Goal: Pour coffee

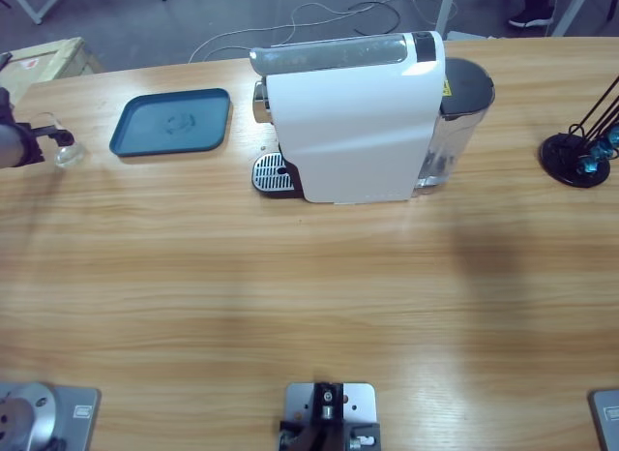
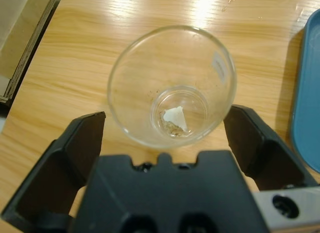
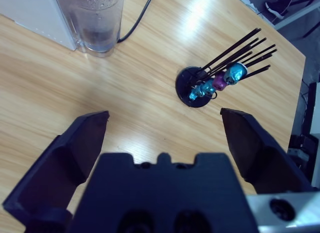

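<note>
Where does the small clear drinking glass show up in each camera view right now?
High view: the small clear drinking glass stands at the far left edge, just left of the dark blue plastic tray, with the left hand at it.
Left wrist view: glass in the centre, between the open jaws.
Right wrist view: not in it.
Shared landmark: the blue tray, whose edge runs along the left wrist view's right side.

The blue tray (image 2: 307, 93) is cut off by the wrist view's edge.
</note>
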{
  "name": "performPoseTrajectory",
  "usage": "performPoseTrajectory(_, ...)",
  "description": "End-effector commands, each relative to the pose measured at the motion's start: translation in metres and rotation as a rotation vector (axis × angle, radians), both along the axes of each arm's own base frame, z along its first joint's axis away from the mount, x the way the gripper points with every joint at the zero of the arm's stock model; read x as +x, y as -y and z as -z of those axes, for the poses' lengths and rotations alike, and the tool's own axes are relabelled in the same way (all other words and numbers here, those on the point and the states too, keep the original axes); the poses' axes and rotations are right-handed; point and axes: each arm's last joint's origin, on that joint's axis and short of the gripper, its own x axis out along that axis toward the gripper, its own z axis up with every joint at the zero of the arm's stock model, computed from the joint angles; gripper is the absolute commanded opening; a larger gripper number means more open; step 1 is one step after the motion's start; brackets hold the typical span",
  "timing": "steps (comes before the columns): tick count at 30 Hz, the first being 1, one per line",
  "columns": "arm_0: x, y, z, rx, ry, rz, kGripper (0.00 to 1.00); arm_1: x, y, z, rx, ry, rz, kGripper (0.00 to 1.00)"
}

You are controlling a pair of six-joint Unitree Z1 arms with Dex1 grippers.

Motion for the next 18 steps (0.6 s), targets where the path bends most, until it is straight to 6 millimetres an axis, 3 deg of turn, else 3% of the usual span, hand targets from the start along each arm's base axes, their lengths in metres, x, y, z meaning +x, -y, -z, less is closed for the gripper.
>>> performPoseTrajectory(1,0.0049,-0.0030,0.0270,0.001,-0.030,0.001,0.996,0.0046,-0.0076,0.0111,-0.037,-0.033,0.008,1.000)
performPoseTrajectory(5,0.0087,-0.0030,0.0288,0.001,-0.004,0.005,0.967,0.0049,-0.0085,0.0119,-0.040,-0.042,0.005,1.000)
performPoseTrajectory(8,0.0075,-0.0027,0.0302,0.010,-0.015,0.019,0.839,0.0061,-0.0106,0.0119,-0.039,-0.045,0.003,1.000)
performPoseTrajectory(10,0.0076,-0.0012,0.0308,0.009,-0.023,0.060,0.837,0.0076,-0.0129,0.0109,-0.038,-0.044,0.003,1.000)
performPoseTrajectory(11,0.0077,-0.0008,0.0308,0.003,-0.023,0.068,0.778,0.0081,-0.0136,0.0107,-0.038,-0.043,0.003,1.000)
performPoseTrajectory(13,0.0072,-0.0016,0.0306,-0.001,-0.020,0.070,0.550,0.0085,-0.0141,0.0101,-0.035,-0.041,0.004,1.000)
performPoseTrajectory(15,0.0064,-0.0019,0.0317,0.001,-0.025,0.071,0.463,0.0084,-0.0140,0.0100,-0.034,-0.040,0.004,1.000)
performPoseTrajectory(16,0.0052,-0.0022,0.0322,-0.001,-0.028,0.072,0.359,0.0081,-0.0135,0.0099,-0.034,-0.040,0.004,1.000)
performPoseTrajectory(18,0.0011,-0.0015,0.0314,-0.007,-0.028,0.082,0.007,0.0079,-0.0132,0.0101,-0.034,-0.039,0.004,1.000)
